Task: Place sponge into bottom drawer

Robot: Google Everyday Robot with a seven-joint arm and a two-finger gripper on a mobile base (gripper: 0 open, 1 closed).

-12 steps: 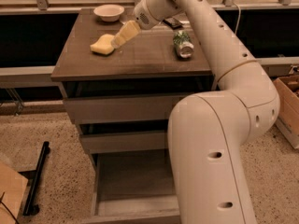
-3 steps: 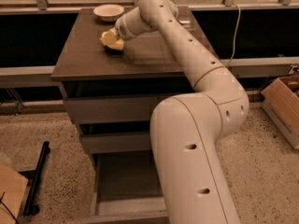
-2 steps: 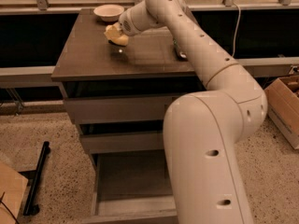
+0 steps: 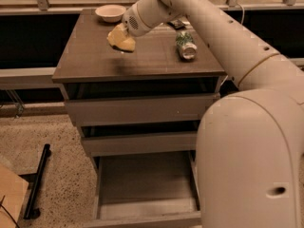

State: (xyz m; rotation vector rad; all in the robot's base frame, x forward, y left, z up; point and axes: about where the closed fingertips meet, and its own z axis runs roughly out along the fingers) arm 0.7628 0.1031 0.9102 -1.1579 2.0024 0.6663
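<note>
Half done: gripper [image 4: 120, 33] fingers pinched on sponge [image 4: 124, 43], lifted just off cabinet top [image 4: 152, 63] near bowl [image 4: 110, 13]; bottom drawer [image 4: 145, 184] open, nothing inside; carry down and release not yet done

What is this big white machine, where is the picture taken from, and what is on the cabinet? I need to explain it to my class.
The white shape is a mobile robot's single arm. The one camera looks down at a cabinet from beside it; where it is mounted is not known. The arm ends in a gripper above the cabinet top, toward its back, whose jaws hold a pale yellow sponge just off the wood. On the top are a white bowl at the back and a green-labelled can lying on its side. The bottom drawer is pulled open.
</note>
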